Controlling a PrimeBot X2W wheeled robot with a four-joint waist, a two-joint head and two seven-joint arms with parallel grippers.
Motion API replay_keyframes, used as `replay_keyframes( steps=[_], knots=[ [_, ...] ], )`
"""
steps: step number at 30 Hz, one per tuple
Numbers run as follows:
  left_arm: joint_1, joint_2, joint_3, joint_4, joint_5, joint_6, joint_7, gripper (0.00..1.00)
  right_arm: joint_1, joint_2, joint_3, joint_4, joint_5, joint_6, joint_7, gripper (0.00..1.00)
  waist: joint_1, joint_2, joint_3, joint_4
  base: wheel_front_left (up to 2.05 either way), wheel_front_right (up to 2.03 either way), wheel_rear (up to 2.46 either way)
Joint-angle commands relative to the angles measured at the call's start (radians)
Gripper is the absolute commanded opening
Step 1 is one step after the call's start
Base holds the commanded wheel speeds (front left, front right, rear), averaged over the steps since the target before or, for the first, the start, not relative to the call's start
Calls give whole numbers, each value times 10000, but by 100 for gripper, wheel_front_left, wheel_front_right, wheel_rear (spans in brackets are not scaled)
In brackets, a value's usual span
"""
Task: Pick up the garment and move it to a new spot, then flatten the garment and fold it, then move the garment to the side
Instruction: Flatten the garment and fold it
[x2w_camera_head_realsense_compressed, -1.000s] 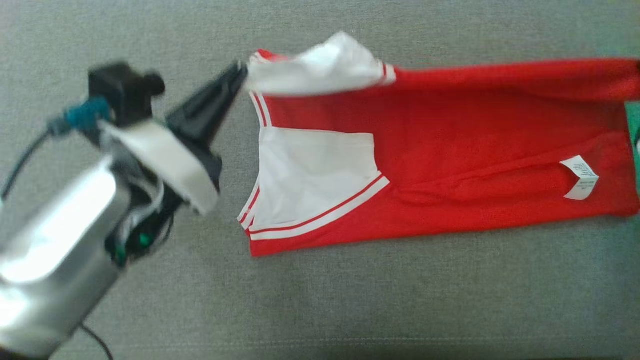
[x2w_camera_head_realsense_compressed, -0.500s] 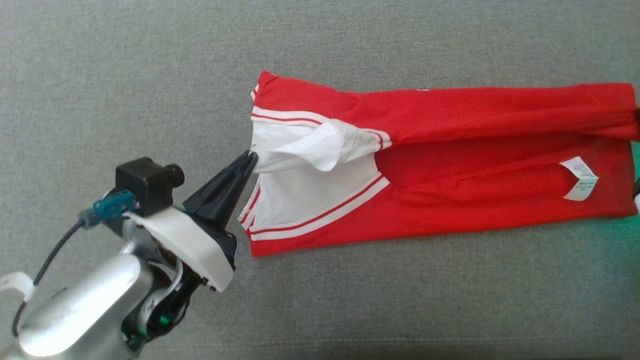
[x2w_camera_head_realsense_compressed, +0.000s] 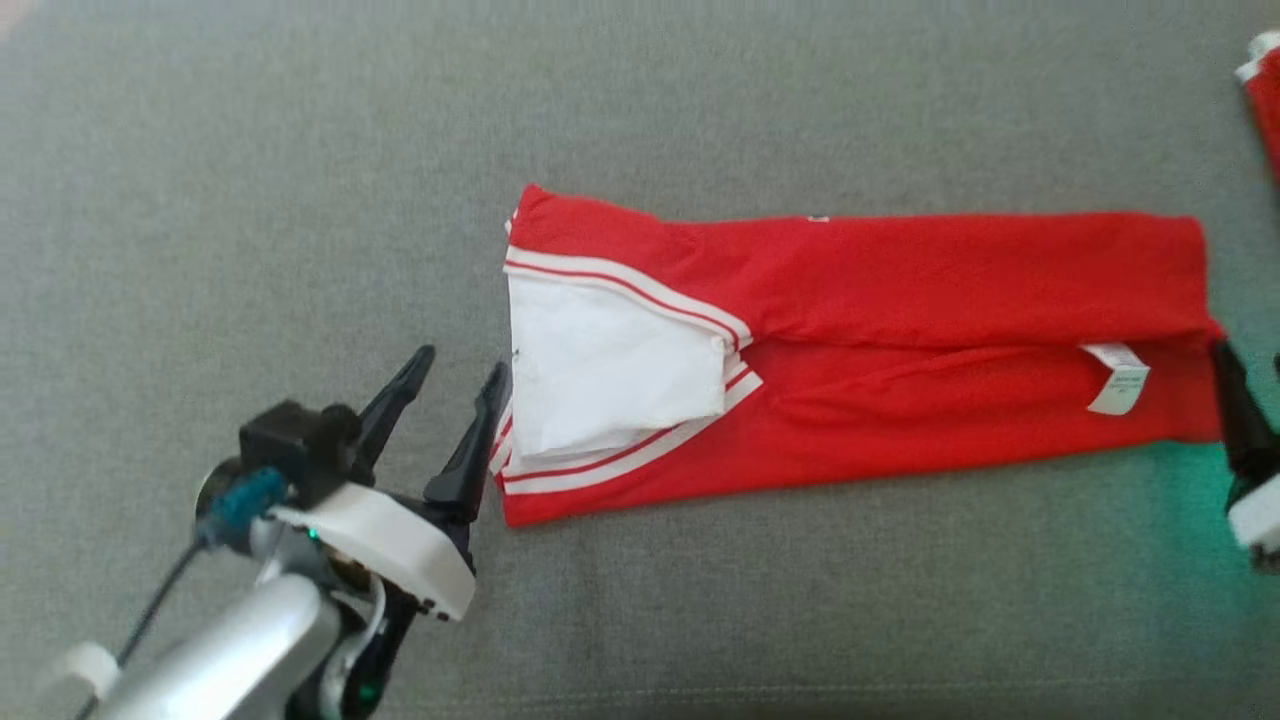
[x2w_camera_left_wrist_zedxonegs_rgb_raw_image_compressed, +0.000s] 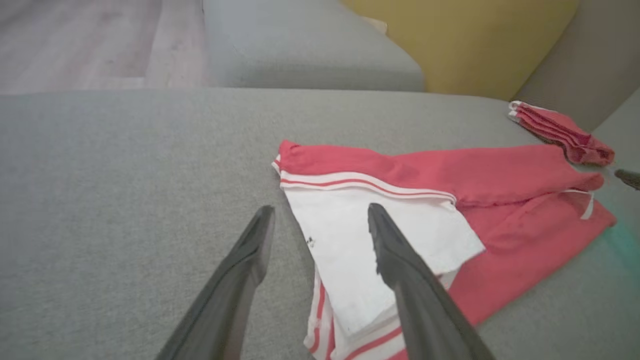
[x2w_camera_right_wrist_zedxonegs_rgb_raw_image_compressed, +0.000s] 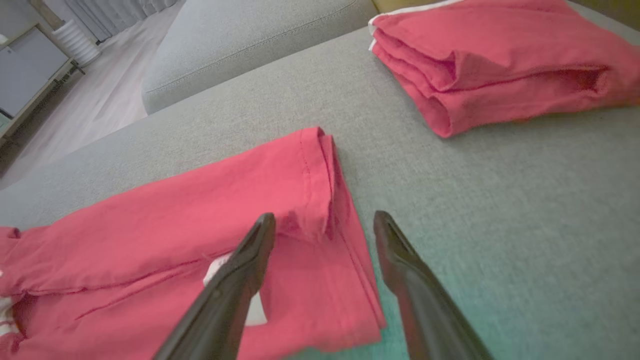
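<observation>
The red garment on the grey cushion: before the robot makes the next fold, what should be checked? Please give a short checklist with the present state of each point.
1. Left gripper open, gripping nothing: ok.
2. Right gripper open, gripping nothing: ok.
3. White sleeve folded inward onto the garment: ok.
4. Hem end smooth: not ok, the cloth bunches there, near the label.
5. Label tucked away: not ok, it lies on top.
6. Second folded pile apart from this one: ok, grey cushion shows between them.
</observation>
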Motion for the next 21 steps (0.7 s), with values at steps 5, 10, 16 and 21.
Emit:
replay_keyframes(
  steps=[5,10,16,21],
  knots=[
    [581,-398,965,44,1070,931,-308,100,470,518,-266,-266,-468,65,-18,100,1,-1,-917,-40,0,0,0],
    [1733,-1336,1699,-155,2861,1624,-317,100,507,1043,-555,250,-1290,65,-82,100,1,-1,-1586,181,0,0,0],
    [3088,-2292,2209,-317,4344,1664,-319,100,9,1305,-1115,1362,-2529,65,-153,100,1,-1,-2047,715,0,0,0],
    [3551,-2955,2463,-333,5081,1279,-320,100,-897,1409,-1871,2531,-3377,65,-249,100,1,-1,-2030,1198,0,0,0]
  ],
)
